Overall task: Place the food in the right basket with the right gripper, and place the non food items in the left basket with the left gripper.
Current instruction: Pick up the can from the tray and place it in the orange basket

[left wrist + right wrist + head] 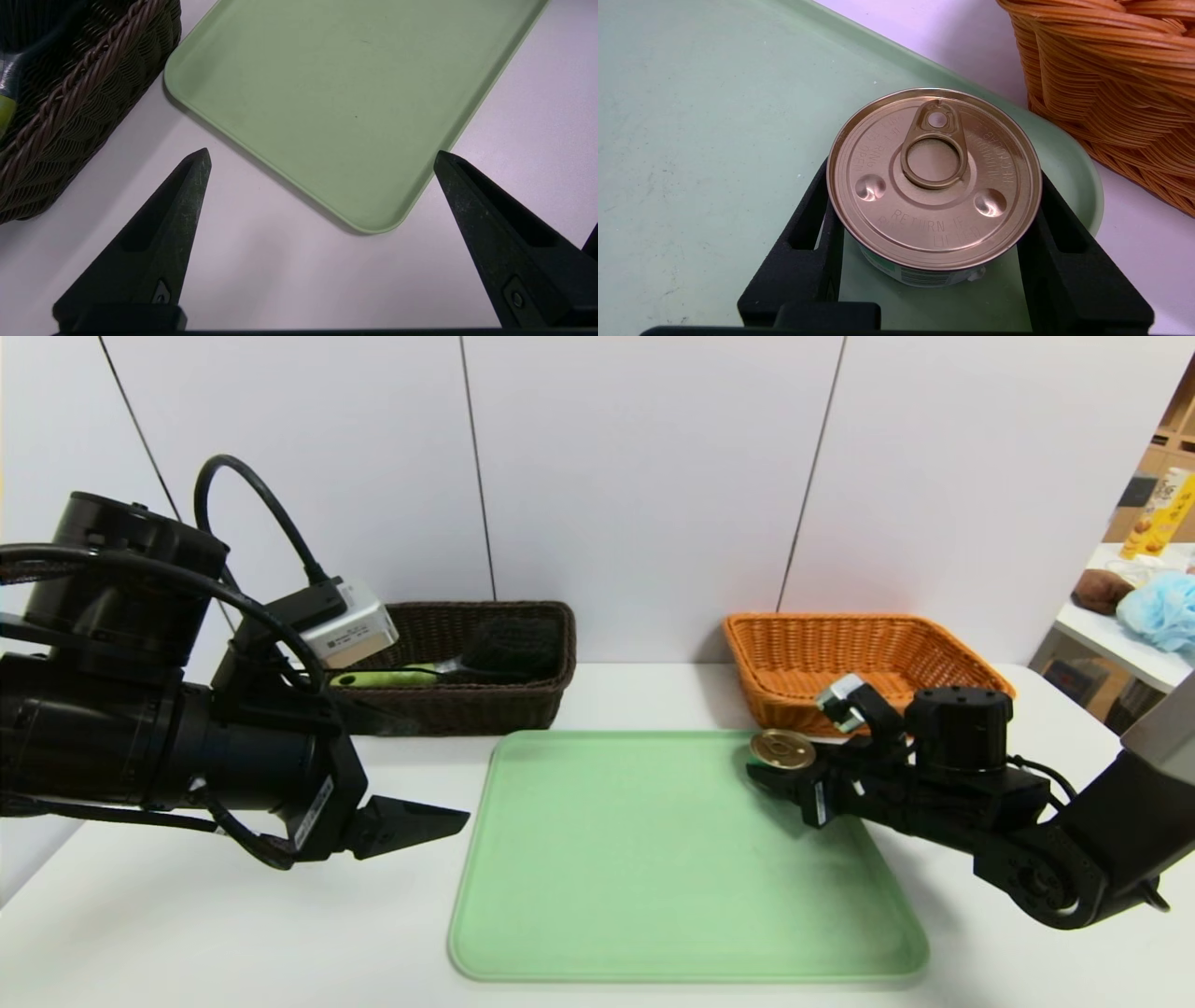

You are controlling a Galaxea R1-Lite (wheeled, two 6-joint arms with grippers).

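1. One round tin can [934, 186] stands upright on the green tray [691, 868], near its far right corner, gold pull-tab lid facing up.
2. The right end effector [934, 172] is grasping this can, with one finger against each side just below the rim; the green-and-white label shows beneath the lid.
3. The orange basket [761, 686] stands on the table [280, 933], just beyond that corner of the tray. The can is outside it, near its outer wall.
4. The left end effector [322, 151] is released, its two fingers spread wide with nothing between them. It hangs above the table, left of the tray and on the near side of the dark brown basket [532, 714].
5. Inside the dark brown basket lies the brush [392, 679], green handle toward the left and black bristles toward the right; the left arm hides part of this basket.
6. White panels [635, 476] rise behind both baskets, parted by thin dark seams.
7. Off to the far right, a white shelf [1111, 621] carries a light blue mesh puff [1162, 609], a brown item [1102, 591] and a yellow package [1158, 513].
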